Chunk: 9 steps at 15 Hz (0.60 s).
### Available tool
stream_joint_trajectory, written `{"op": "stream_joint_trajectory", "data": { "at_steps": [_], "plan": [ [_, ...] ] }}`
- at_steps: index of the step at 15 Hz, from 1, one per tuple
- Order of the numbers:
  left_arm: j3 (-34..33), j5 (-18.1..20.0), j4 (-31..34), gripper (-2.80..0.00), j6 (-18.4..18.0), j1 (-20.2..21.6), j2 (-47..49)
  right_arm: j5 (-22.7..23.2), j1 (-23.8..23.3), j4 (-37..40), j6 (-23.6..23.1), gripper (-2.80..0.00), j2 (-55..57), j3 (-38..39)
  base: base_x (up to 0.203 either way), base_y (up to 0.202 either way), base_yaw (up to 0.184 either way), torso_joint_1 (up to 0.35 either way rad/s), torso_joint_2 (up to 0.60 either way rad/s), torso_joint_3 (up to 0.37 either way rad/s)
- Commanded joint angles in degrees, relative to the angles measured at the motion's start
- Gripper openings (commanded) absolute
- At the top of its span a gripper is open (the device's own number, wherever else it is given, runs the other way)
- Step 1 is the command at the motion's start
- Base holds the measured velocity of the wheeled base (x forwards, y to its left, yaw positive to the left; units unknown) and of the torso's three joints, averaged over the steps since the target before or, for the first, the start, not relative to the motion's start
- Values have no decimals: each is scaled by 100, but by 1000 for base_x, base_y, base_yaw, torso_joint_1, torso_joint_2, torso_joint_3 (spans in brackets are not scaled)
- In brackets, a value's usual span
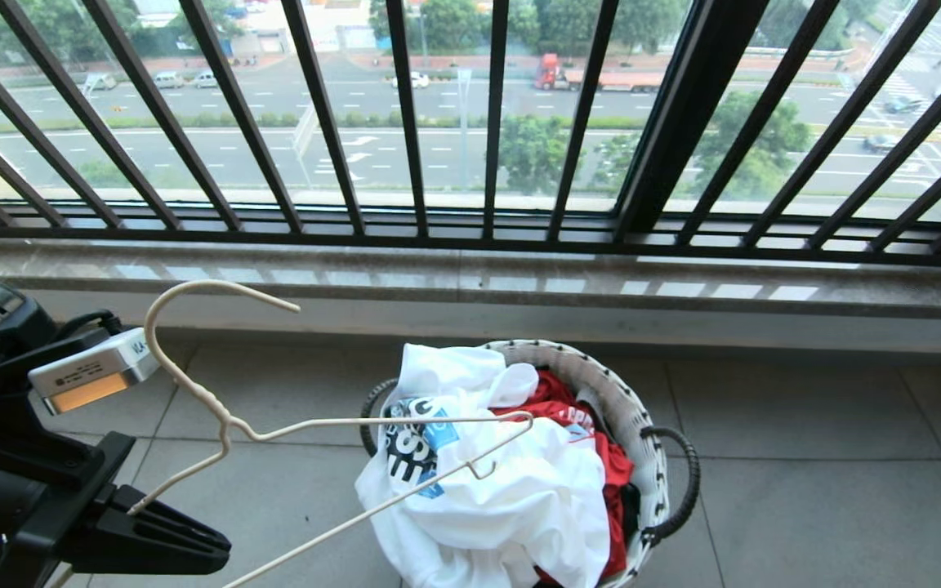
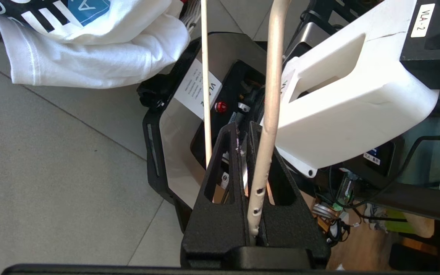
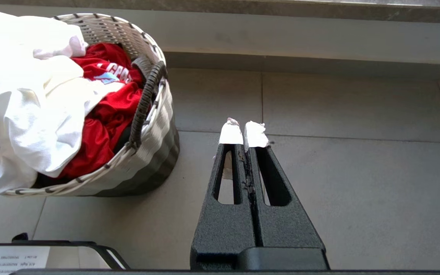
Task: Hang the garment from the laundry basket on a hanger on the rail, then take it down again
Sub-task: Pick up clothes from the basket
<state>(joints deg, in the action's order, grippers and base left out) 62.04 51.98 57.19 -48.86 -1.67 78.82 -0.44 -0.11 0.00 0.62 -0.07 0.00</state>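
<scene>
left gripper (image 1: 193, 543) lower left clamped on hanger (image 1: 315, 425), its far end over garment (image 1: 503, 498) heaped in laundry basket (image 1: 642, 425) centre, red garment (image 1: 601, 441) beside, black railing (image 1: 405, 122) across top, "VLA-2" label (image 2: 422, 21), right gripper (image 3: 243, 133) closed, empty

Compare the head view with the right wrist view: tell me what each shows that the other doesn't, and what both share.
Only the head view shows the left gripper, shut on the hanger at a shoulder wire, the hanger's far end reaching over the basket, plus the black window railing and the street beyond.

Only the right wrist view shows the right gripper, shut on nothing, low above the floor tiles beside the basket.

Both show the laundry basket, the white T-shirt spilling over its rim, and a red garment underneath.
</scene>
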Motion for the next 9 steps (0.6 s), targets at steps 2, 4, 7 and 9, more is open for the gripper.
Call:
{"op": "stream_joint_trajectory", "data": {
  "at_steps": [2, 4, 7, 9],
  "plan": [
    [18, 53, 12, -280, -36, 62, 19, 0, 2, 0, -1, -280, 7, 0, 0, 0, 0, 2, 0, -88],
    [10, 196, 12, -280, -1, 70, 11, 0, 2, 0, -1, -280, 7, 0, 0, 0, 0, 2, 1, -17],
    [-34, 259, 12, -280, 34, 92, 54, 0, 2, -9, -1, -280, 7, 0, 0, 0, 0, 0, 0, 0],
    [-6, 260, 6, -280, 34, 132, 89, 0, 2, 0, -9, -280, 7, 0, 0, 0, 0, 0, 0, 0]
  ]
}}
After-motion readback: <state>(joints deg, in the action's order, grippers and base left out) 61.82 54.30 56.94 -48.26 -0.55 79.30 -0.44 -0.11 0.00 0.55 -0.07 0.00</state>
